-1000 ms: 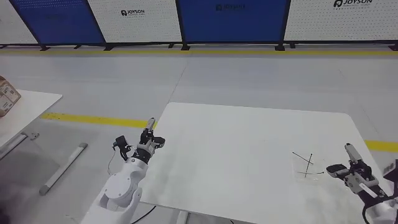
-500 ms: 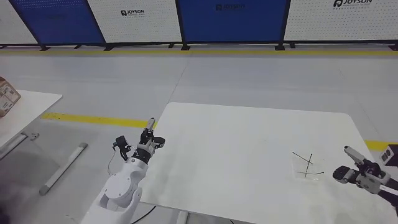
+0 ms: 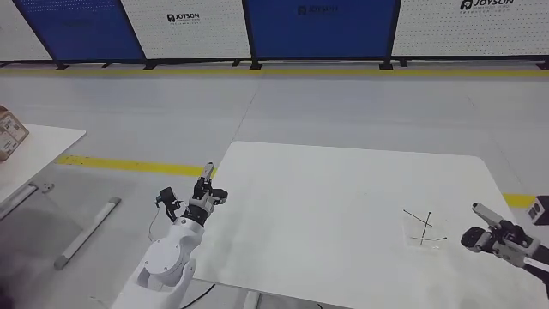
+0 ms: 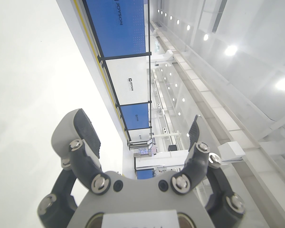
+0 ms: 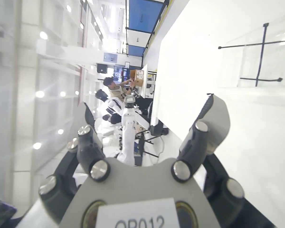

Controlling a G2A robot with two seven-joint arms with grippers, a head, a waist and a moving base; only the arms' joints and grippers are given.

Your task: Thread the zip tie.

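Observation:
Three black zip ties [image 3: 425, 227] lie crossed in a shallow clear tray [image 3: 410, 239] near the right end of the white table [image 3: 326, 206]. In the right wrist view the zip ties [image 5: 262, 44] lie ahead and off to one side of my right gripper [image 5: 147, 99], which is open and holds nothing. From above, the right gripper [image 3: 479, 209] hovers at the table's right edge, a short way right of the tray. My left gripper [image 3: 207, 172] stands at the table's left edge, far from the ties. It is open and empty, pointing along the table edge [image 4: 137, 116].
Blue and white pegboard panels [image 3: 317, 9] fence off the floor behind the table. A second table [image 3: 34, 150] with a cardboard box stands at the far left. Bare tabletop lies between the two arms.
My right arm has turned but barely moved, its wrist still at the table's right edge. The left arm and the zip ties have not moved.

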